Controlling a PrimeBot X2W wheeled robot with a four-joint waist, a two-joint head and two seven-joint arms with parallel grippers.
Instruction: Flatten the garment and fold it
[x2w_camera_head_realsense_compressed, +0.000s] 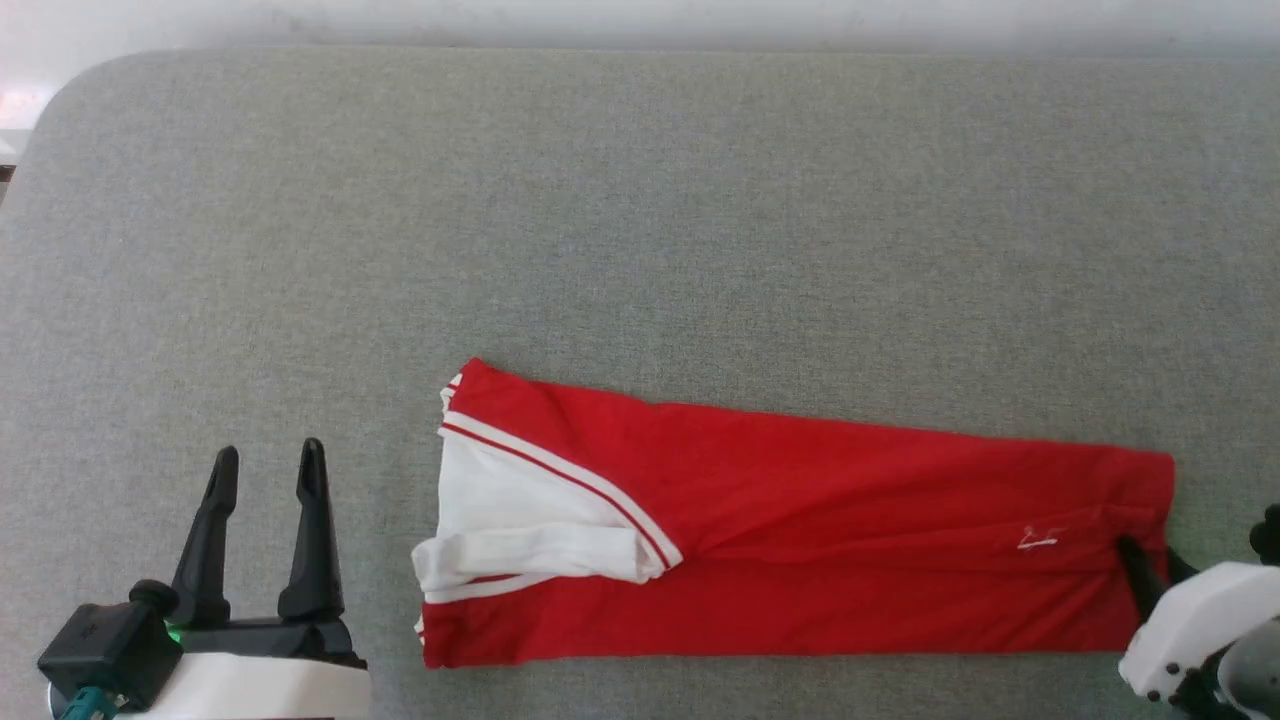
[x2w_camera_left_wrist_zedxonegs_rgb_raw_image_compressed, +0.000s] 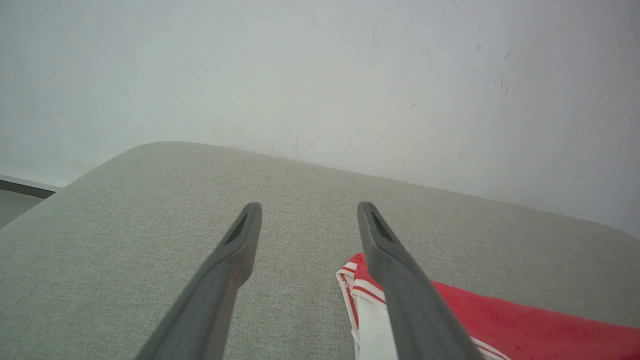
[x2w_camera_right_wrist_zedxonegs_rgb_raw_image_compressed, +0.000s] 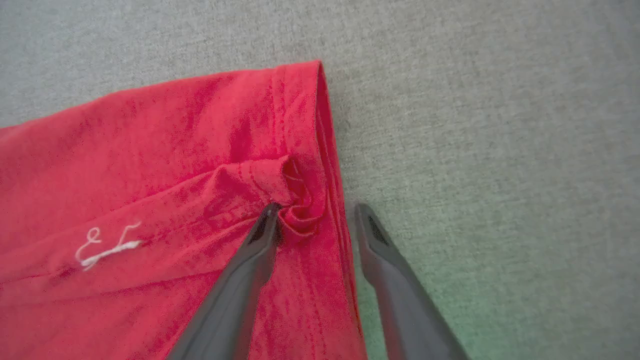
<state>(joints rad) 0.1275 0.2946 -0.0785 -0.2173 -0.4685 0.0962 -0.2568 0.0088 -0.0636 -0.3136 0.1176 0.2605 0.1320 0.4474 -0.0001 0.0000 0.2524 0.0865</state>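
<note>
Nearest, off the sleeve end of the garment (x2w_camera_head_realsense_compressed: 850, 520) and apart from it: left claw (x2w_camera_head_realsense_compressed: 268, 450), spread wide and empty, pointing away over the grey cloth-covered desk (x2w_camera_head_realsense_compressed: 640, 200). At the garment's opposite end, right at the hem: right claw (x2w_camera_right_wrist_zedxonegs_rgb_raw_image_compressed: 317, 207), jaws apart and astride the hem edge. One of its fingers (x2w_camera_right_wrist_zedxonegs_rgb_raw_image_compressed: 250, 260) pressed tip-first against a small bunched pucker of red cloth, the other down on the desk just outside the hem; not clamped on the fabric. A little inward from that pucker, on the red: a small white thread squiggle (x2w_camera_right_wrist_zedxonegs_rgb_raw_image_compressed: 107, 247). Garment itself laid flat on the near half of the desk, folded lengthwise into a long red band running left to right, wider at the sleeve end. On top at that end: white sleeve (x2w_camera_head_realsense_compressed: 510, 500) with red-and-white striped trim, folded inward over the red. Beyond the garment, open grey desk surface up to a rounded far corner. Farther still, past the desk edge: pale, scuffed wall (x2w_camera_left_wrist_zedxonegs_rgb_raw_image_compressed: 320, 75).
</note>
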